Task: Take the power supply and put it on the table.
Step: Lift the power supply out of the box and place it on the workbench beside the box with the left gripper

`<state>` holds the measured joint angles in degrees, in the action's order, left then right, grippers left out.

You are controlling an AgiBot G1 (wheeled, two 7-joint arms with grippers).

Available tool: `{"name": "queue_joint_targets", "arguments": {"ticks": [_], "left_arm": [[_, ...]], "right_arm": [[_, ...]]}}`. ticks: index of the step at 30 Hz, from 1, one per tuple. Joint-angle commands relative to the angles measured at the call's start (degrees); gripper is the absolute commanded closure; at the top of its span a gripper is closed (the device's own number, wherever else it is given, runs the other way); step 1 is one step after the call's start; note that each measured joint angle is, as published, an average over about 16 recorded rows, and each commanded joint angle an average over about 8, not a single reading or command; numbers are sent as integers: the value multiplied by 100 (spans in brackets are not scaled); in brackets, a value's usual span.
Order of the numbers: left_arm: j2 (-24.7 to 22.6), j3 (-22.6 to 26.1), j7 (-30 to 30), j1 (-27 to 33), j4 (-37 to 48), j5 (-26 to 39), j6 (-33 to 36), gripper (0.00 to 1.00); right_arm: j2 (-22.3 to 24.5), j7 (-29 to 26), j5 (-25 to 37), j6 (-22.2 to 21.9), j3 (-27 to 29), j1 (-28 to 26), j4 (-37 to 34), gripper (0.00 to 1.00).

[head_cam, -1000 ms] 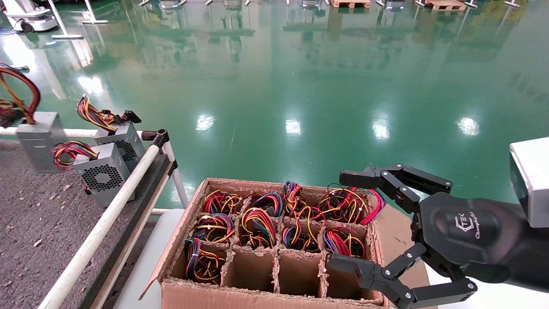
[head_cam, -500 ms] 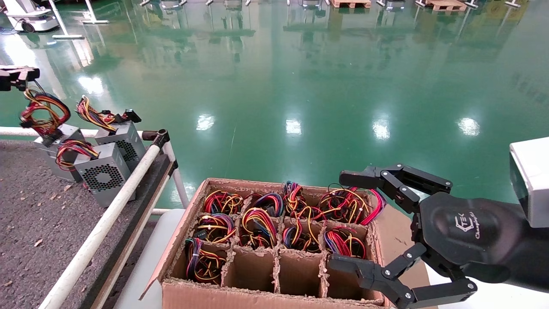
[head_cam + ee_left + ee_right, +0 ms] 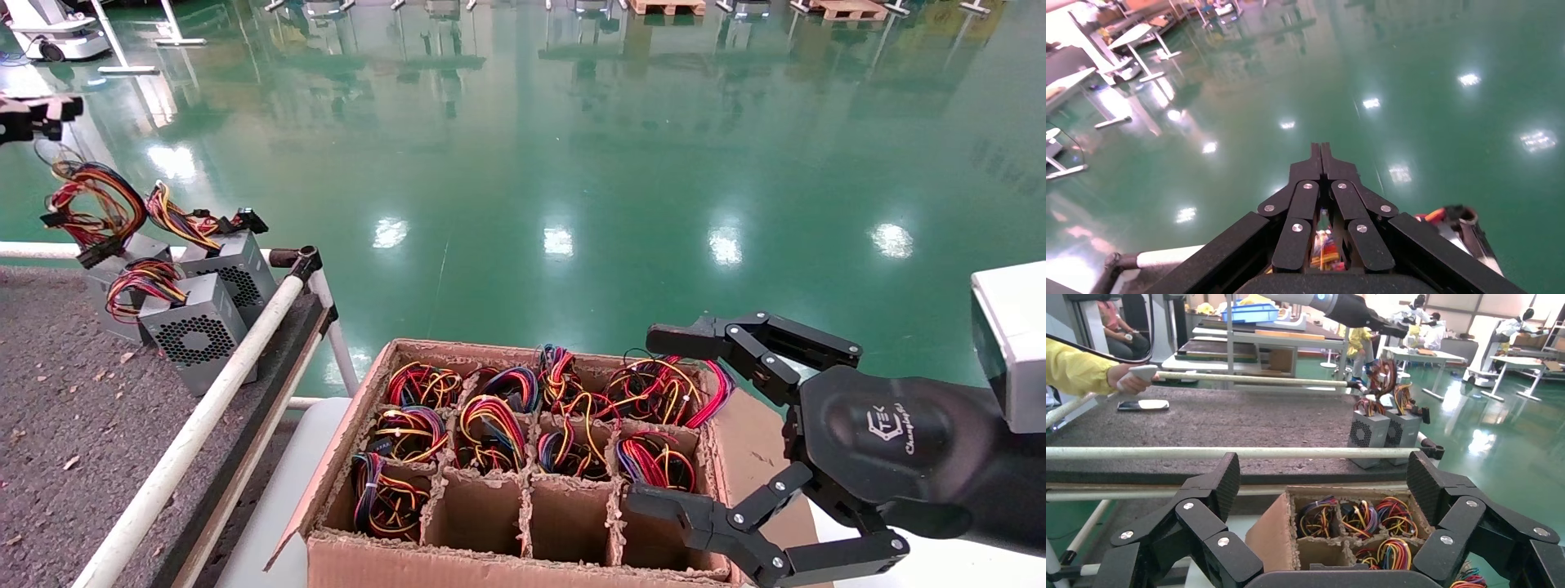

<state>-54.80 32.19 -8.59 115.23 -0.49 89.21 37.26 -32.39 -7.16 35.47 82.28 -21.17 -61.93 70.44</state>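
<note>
The power supply (image 3: 145, 247) stands on the table (image 3: 65, 425) at its far corner, behind two other grey units. Its looped wire bundle (image 3: 90, 200) rises above it. My left gripper (image 3: 49, 113) hangs shut just above that bundle. A thin dark wire seems to run from its tips down into the loop. In the left wrist view the left gripper (image 3: 1320, 150) shows its tips pressed together. My right gripper (image 3: 658, 418) stands open over the near right part of the brown carton (image 3: 458, 563), holding nothing.
A fan-grille unit (image 3: 196, 339) and a honeycomb-vent unit (image 3: 237, 273) sit by the white rail (image 3: 204, 408). The carton's cells hold several more wire bundles. It rests on a white surface (image 3: 270, 506). A person's hand (image 3: 1131, 380) rests on the table's far side.
The power supply swung in from the far left and came down onto the table behind the fan-grille unit. The left gripper then rose. The right arm stayed still.
</note>
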Motion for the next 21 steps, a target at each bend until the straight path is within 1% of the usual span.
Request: {"name": "queue_joint_targets", "arguments": {"ticks": [1,10,11,12,18,19,20,21], "left_arm": [[-27,-3,21,-7,-12,-5,-65,100],[-97,-62,37,-28,5,-88,-190,100],[-95,-67,35,-34,13,-95,-185,97],[-93,-70,34,-40,20,-100,-180,88],[-67,-95,6,-65,59,-138,-184,13],[-65,-97,5,-67,61,-141,-186,4],[-63,-100,2,-69,66,-144,-188,0],[-61,-100,2,-70,68,-145,-186,0]], "right_arm": [[0,0,0,0,0,0,0,0],[0,0,0,0,0,0,0,0],[0,0,0,0,0,0,0,0],[0,0,0,0,0,0,0,0],[1,0,-1,-1,0,1,-1,0],[1,0,-1,-1,0,1,-2,0],[1,0,-2,-1,1,1,-2,0],[1,0,-2,-1,1,1,-2,0]]}}
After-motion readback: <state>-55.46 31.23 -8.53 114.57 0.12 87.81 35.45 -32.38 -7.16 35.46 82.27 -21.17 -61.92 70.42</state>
